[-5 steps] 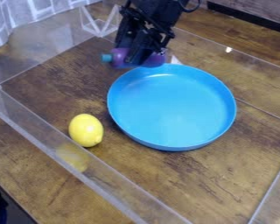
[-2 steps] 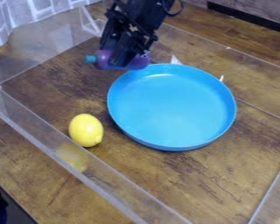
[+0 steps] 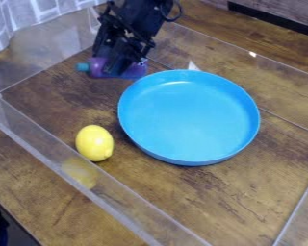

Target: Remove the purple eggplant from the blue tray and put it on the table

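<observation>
Purple eggplant [image 3: 103,67] sits clamped in the claw [image 3: 118,60], beside the blue tray [image 3: 191,115].

Open wood across the table [image 3: 266,207] at near right and between lemon [image 3: 95,143] and gripper [image 3: 116,65] at far left. Blocked centre-right by the blue tray [image 3: 189,115]. Hemmed along the near-left edge by a clear acrylic wall [image 3: 66,173], close beside the lemon.
</observation>
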Robot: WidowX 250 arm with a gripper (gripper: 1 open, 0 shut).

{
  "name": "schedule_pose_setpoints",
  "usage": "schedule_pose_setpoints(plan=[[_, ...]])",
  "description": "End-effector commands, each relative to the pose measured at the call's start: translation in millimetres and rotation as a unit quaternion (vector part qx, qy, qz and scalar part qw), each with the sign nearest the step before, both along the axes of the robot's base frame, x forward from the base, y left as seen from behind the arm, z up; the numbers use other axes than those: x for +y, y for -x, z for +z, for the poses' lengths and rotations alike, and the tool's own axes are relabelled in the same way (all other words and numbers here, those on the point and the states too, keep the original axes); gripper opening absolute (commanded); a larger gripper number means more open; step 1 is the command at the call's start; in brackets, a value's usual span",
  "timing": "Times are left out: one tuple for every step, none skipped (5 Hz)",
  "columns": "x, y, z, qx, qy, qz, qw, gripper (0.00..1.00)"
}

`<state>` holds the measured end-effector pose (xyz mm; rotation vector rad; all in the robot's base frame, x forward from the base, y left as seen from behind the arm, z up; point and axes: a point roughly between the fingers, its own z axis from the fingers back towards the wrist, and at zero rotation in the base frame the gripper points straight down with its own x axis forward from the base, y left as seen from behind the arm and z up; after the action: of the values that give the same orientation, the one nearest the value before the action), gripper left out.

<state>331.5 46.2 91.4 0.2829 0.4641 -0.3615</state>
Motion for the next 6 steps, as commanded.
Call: schedule_pose_setpoints(plan=[[18.2,1.7,16.2,-0.031,-0.005,0.017,0.9994,0.0],[25.7,3.9,10.9,-0.03,-0.008,0.02,0.9993,0.0],[31.5,5.3,4.9,-0.03,-0.01,0.021,0.9993,0.0],[36.8,6.6,-1.4,-0.03,-0.009,0.022,0.9993,0.0],[40.6,7.0,-9.0,-0.03,-0.005,0.022,0.9993,1.0],[40.3,7.0,-5.2,-0.034,-0.004,0.022,0.9992,1.0]])
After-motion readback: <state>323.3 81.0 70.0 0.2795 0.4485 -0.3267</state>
